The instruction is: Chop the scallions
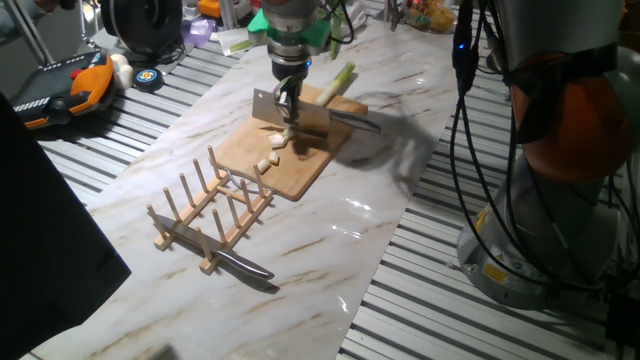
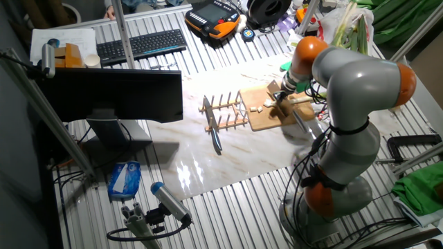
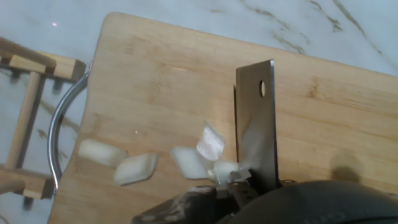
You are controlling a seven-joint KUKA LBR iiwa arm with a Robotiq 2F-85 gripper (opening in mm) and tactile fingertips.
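Gripping a steel cleaver (image 1: pixel 268 107) over the pale wooden board (image 1: pixel 300 165), the clenched gripper (image 1: pixel 288 106) has the white-to-green scallion stalk (image 1: pixel 337 81) angling away beyond the blade.

We saw a marble-patterned table top (image 1: pixel 350 240) carrying a wooden cutting board (image 1: pixel 300 165), a pale wooden peg rack (image 1: pixel 215 210) beside it, and a knife (image 1: pixel 245 266) lying against the rack.

Marble-patterned tabletop (image 1: pixel 330 240), slatted metal bench (image 1: pixel 120 150), black monitor (image 2: pixel 114 93), keyboard (image 2: pixel 142 45)
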